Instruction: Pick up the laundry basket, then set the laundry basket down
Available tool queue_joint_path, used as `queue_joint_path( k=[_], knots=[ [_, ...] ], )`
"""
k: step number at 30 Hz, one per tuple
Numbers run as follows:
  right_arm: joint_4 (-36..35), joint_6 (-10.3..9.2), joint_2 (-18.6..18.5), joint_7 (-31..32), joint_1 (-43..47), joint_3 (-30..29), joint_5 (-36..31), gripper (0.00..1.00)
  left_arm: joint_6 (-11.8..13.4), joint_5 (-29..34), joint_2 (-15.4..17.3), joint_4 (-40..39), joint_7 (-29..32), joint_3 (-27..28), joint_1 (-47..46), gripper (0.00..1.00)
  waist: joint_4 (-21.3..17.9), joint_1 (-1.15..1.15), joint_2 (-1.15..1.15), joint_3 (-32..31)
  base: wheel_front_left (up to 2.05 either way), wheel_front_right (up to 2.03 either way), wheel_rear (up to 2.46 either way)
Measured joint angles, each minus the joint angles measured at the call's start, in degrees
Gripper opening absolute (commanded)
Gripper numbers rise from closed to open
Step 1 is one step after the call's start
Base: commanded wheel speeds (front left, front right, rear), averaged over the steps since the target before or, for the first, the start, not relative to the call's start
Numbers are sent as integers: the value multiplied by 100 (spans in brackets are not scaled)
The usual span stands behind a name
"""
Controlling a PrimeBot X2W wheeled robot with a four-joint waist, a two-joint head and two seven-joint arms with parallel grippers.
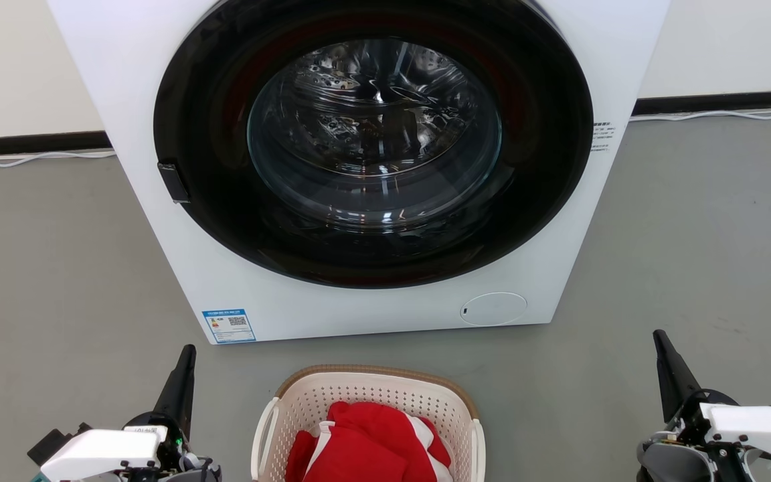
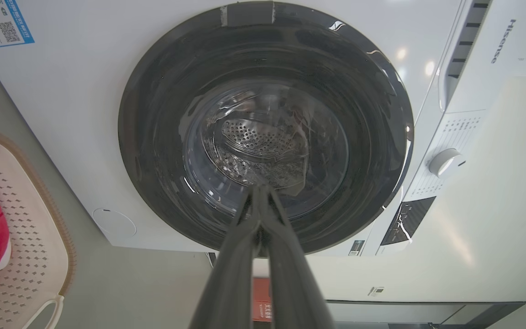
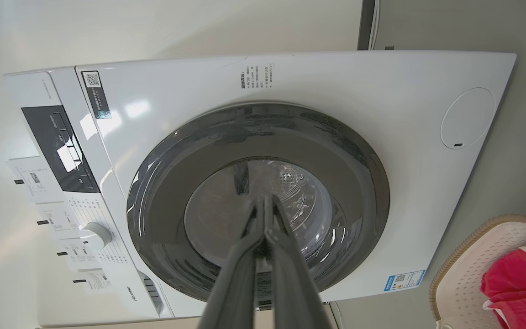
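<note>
Item: laundry basket (image 1: pixel 359 393), cream perforated plastic with a brown woven-look rim, upright on the grey floor (image 1: pixel 51 268) just in front of the washer (image 1: pixel 238 281), below the middle of its round door; it holds a red-and-white garment (image 1: pixel 365 442). Left gripper (image 1: pixel 187 358): fingers pressed together, nothing held, before the washer's lower left corner. Right gripper (image 1: pixel 660 345): likewise closed and empty, out past the washer's lower right corner. Step judged in hand: the reach for the pick-up, no contact made. Handling note: both grippers likely need to part their fingers, then come in level, one to the left loop handle (image 1: pixel 262 435) and one to the right loop handle (image 1: pixel 478 448), and lift evenly so the load does not tip toward the washer. Relation: the basket lies between the grippers, touching neither, nearer the left.
</note>
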Motion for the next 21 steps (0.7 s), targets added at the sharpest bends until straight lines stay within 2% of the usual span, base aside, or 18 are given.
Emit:
queue_joint_path(
  k=[4,5,11,21],
  knots=[
    [0,0,0,0,0,0,0,0,0,0,0,0,0,0,0,0,0,0,0,0,0,0,0],
    [15,0,1,-1,10,3,-1,100,1,1,-2,13,-1,0,8,100,0,0,0,0,0,0,0],
    [292,-7,57,-9,290,34,-8,100,9,1,-63,319,-33,-32,294,100,-1,0,0,8,0,0,0],
    [190,-5,58,-48,263,104,-18,100,9,18,-59,240,-200,-136,285,100,-5,2,0,22,0,0,0]
  ],
)
